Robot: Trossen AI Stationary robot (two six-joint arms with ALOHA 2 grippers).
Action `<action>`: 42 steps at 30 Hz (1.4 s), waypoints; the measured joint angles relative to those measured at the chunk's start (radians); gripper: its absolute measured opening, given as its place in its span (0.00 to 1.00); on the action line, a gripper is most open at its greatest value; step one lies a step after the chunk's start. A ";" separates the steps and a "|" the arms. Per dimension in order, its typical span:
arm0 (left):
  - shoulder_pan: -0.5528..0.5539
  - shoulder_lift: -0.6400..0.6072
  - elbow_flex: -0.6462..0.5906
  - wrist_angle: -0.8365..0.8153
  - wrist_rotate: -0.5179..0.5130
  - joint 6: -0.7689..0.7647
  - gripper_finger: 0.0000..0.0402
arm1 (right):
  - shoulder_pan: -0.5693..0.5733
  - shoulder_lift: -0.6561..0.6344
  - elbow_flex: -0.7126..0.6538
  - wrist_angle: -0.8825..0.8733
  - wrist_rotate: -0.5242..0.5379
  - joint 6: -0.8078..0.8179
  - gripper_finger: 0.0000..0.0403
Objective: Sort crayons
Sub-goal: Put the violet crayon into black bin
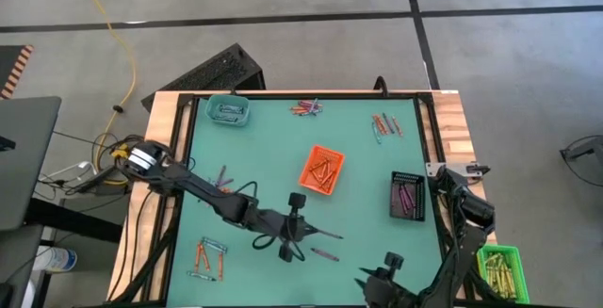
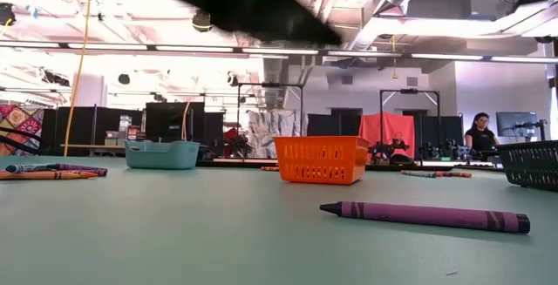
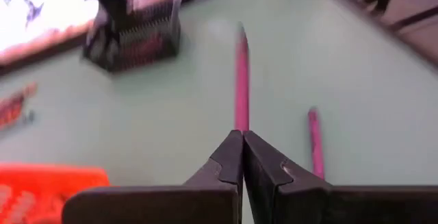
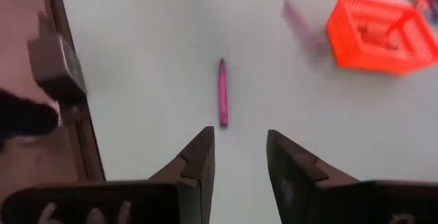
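Purple crayon (image 3: pixel 241 80) is pinched in the left gripper (image 3: pixel 243 157) near the table's (image 1: pixel 254 157) front edge — carry it level to the black basket (image 1: pixel 407 196). Right gripper (image 4: pixel 239 157) moves, fingers apart.

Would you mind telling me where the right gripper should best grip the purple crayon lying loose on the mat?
Probably at its middle, from straight above: the purple crayon lies flat and alone on the mat, ahead of the open right gripper, so fingers should straddle its thin width.
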 joint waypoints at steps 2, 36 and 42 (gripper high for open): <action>-0.001 -0.026 0.000 0.029 0.039 0.037 0.01 | -0.005 0.000 0.000 0.013 0.046 -0.025 0.31; 0.023 0.126 0.001 -0.072 0.228 -0.040 0.26 | -0.103 0.000 0.000 0.104 0.013 -0.214 0.31; 0.045 0.166 0.002 -0.072 0.271 -0.044 0.25 | -0.106 0.000 0.000 0.110 0.013 -0.218 0.31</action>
